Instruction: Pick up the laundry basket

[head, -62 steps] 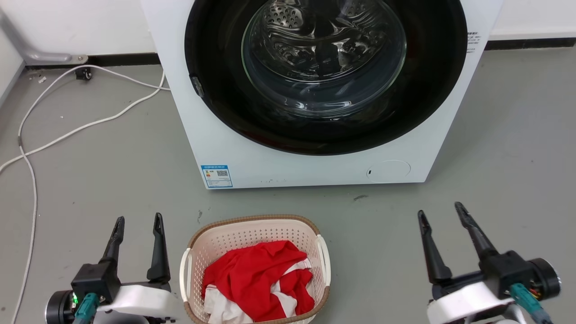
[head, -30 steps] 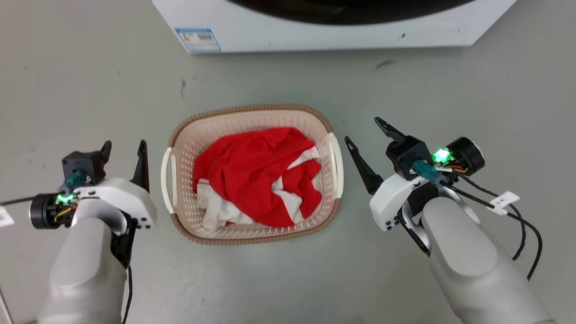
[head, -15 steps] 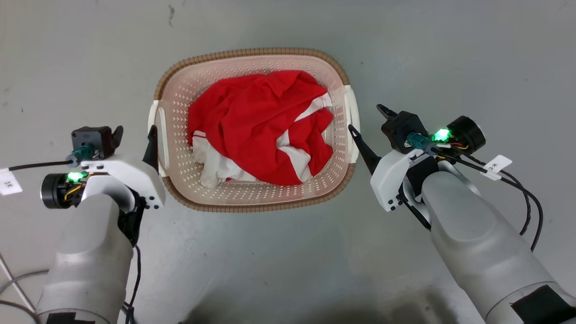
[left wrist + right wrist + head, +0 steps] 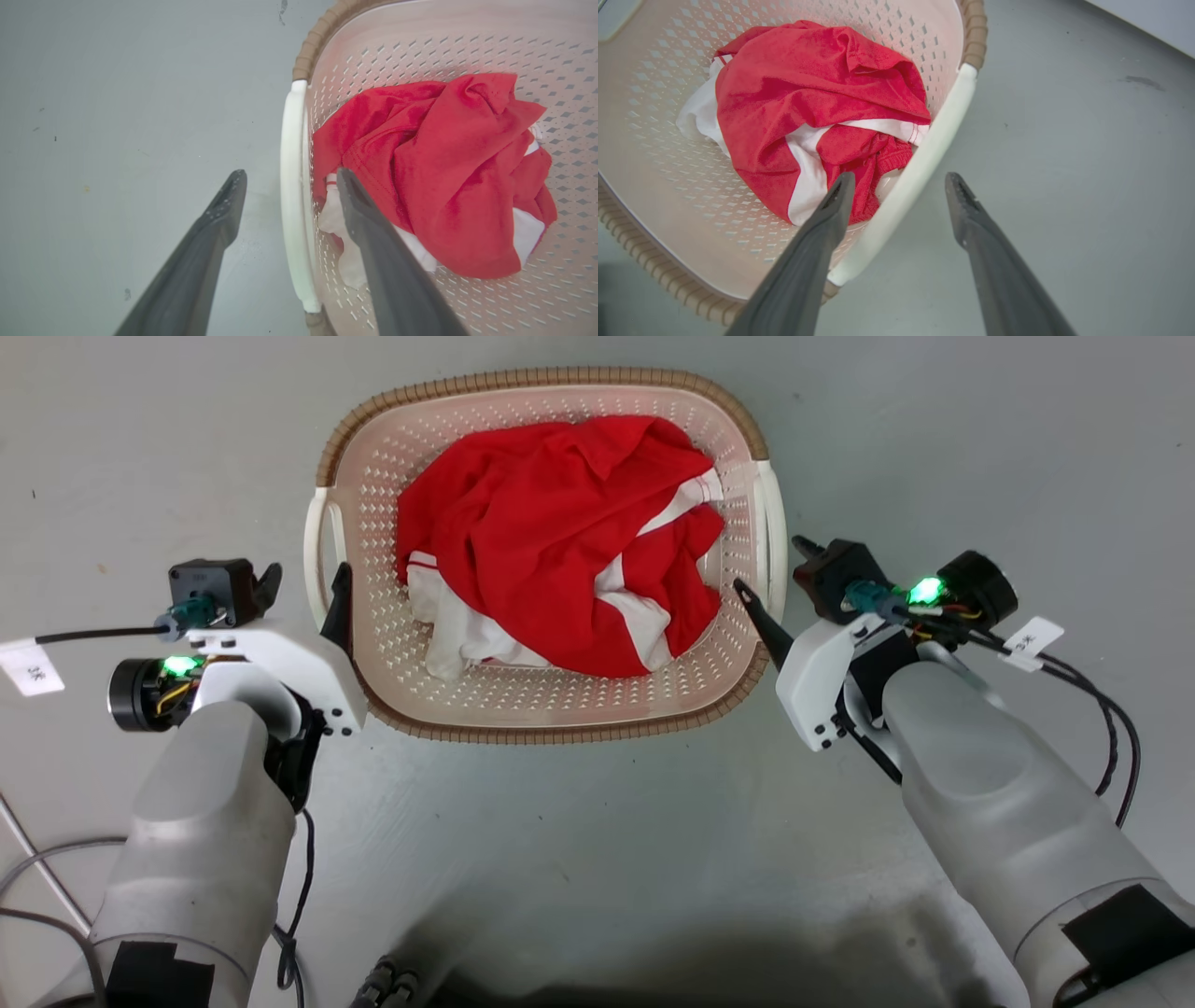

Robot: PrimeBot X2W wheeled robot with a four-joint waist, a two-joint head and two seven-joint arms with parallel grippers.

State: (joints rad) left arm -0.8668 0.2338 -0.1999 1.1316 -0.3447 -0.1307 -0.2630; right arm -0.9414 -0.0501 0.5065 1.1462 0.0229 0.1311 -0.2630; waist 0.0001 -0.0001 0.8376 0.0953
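Note:
The laundry basket stands on the grey floor, cream with perforated walls and a brown woven-look rim. A crumpled red and white garment lies inside it. My left gripper is open and straddles the white left handle, one finger inside the basket and one outside. In the left wrist view that handle runs between my fingers. My right gripper is open astride the right handle; in the right wrist view this handle passes between the two fingers.
Grey floor surrounds the basket. Cables trail at the lower left beside my left forearm. A dark shadow and part of my base lie along the bottom edge. A white strip shows at the top right of the right wrist view.
The head camera has tilted down, so the washing machine has left the view. Both grippers have closed in from beside the basket and now straddle its side handles, still open.

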